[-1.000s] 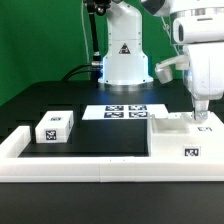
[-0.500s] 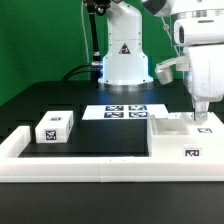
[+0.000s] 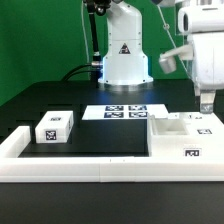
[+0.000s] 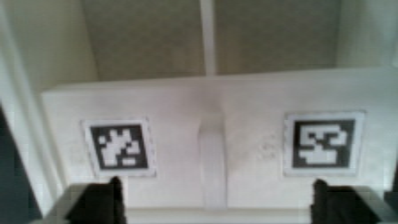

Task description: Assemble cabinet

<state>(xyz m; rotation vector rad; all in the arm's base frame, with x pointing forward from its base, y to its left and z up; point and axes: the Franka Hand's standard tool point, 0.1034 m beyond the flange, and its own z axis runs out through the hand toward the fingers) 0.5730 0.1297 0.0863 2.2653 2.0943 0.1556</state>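
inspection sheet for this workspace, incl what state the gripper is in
surface: black table, edged by a low white border rail along the front and the exterior view's left
job's things: cabinet lies at the exterior view's right, with tags on its front and top
clutter: one small tagged block at the exterior view's left; marker board lies flat in front of the robot base
grippers: gripper open, empty, hovering above the cabinet without touching it
cables: thin dark line beside the robot base, likely a cable
surroundings: green backdrop
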